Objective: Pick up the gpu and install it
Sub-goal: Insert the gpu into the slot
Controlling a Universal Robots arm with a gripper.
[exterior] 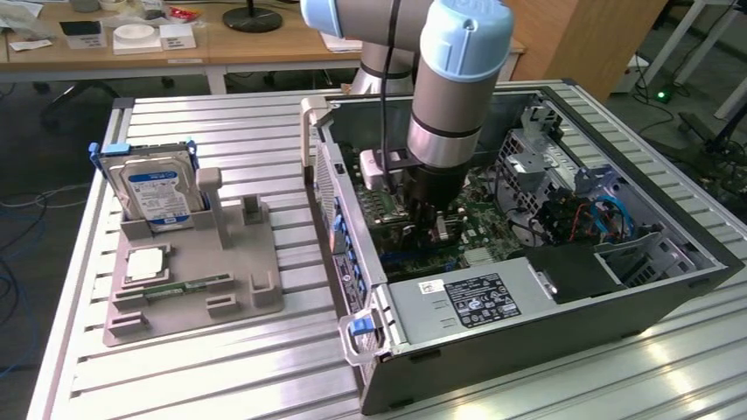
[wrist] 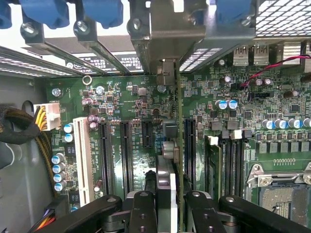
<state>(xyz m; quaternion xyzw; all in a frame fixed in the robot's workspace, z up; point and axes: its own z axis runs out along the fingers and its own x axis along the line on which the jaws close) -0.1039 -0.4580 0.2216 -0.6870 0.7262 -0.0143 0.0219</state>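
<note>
Inside the open computer case [exterior: 653,289], fingers [wrist: 144,213] clamp the gpu [wrist: 167,160] edge-on above the green motherboard [wrist: 131,104].

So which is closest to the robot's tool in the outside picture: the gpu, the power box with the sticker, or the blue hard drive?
1. gpu: held edge-on in the tool, inside the case.
2. Power box: in the case's near corner.
3. Hard drive: standing in the gray rack at the exterior view's left.
</note>
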